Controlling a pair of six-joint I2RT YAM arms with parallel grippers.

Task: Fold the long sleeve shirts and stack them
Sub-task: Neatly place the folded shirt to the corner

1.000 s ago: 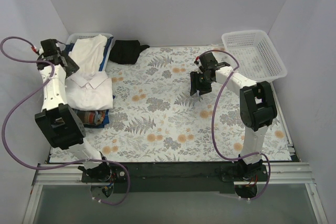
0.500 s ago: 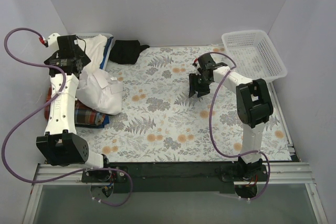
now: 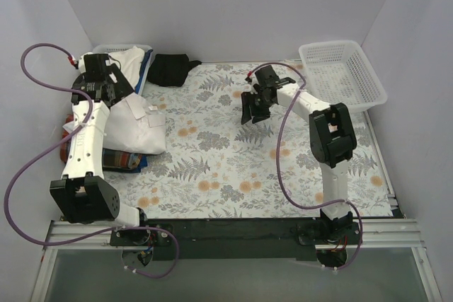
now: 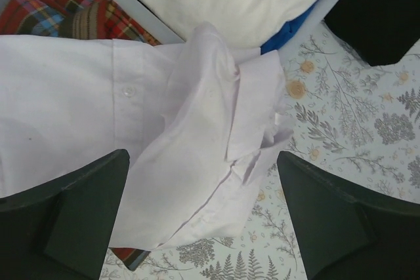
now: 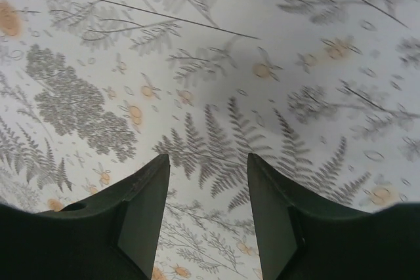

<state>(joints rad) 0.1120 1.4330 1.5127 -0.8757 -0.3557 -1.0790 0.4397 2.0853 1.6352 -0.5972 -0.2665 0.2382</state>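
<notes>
Thin white shirt (image 4: 197,155) lies crumpled over the plaid shirt (image 4: 65,4); left claw (image 4: 202,159) gapes wide above it, right claw (image 5: 209,159) half-open, empty.

Collared shirt (image 3: 138,129) atop second shirt (image 3: 124,159), left side; basket (image 3: 343,72) far right.

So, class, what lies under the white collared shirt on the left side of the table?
A plaid shirt peeks out beneath the white shirt's near edge. The rest of it is covered, so whether it is folded cannot be seen.
</notes>
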